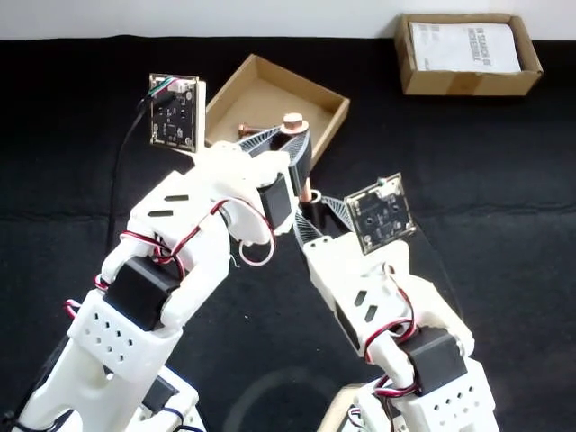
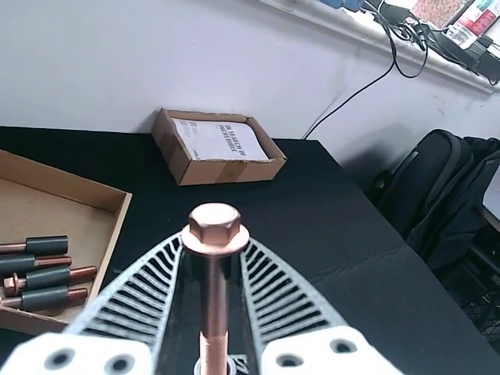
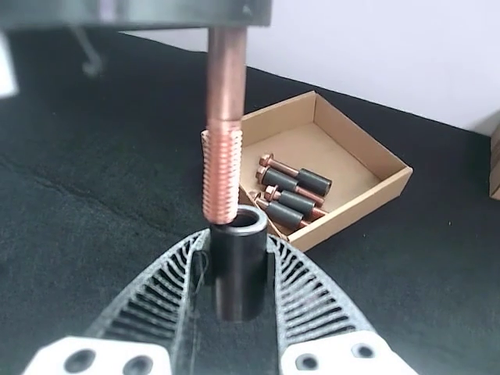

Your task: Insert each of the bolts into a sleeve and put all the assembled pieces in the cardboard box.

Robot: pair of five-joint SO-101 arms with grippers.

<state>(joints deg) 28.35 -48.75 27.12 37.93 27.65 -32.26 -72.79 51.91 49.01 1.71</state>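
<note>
My left gripper [image 2: 215,258] is shut on a copper bolt [image 2: 213,289], held upright with its hex head up; the bolt's head [image 1: 293,124] stands above the box's near edge in the high view. My right gripper [image 3: 238,269] is shut on a black sleeve [image 3: 239,269], held upright with its bore facing up. The bolt's threaded tip [image 3: 221,183] hangs just above the sleeve's rim, slightly off to one side. The open cardboard box [image 1: 270,94] holds several assembled bolt-and-sleeve pieces [image 3: 293,191], also seen from the left wrist [image 2: 43,273].
A second cardboard box [image 1: 466,54] with a printed sheet inside sits at the table's far right corner. Black cloth covers the table [image 1: 477,180]. Both arms meet near the open box's front edge. Bags [image 2: 445,187] stand beyond the table's edge.
</note>
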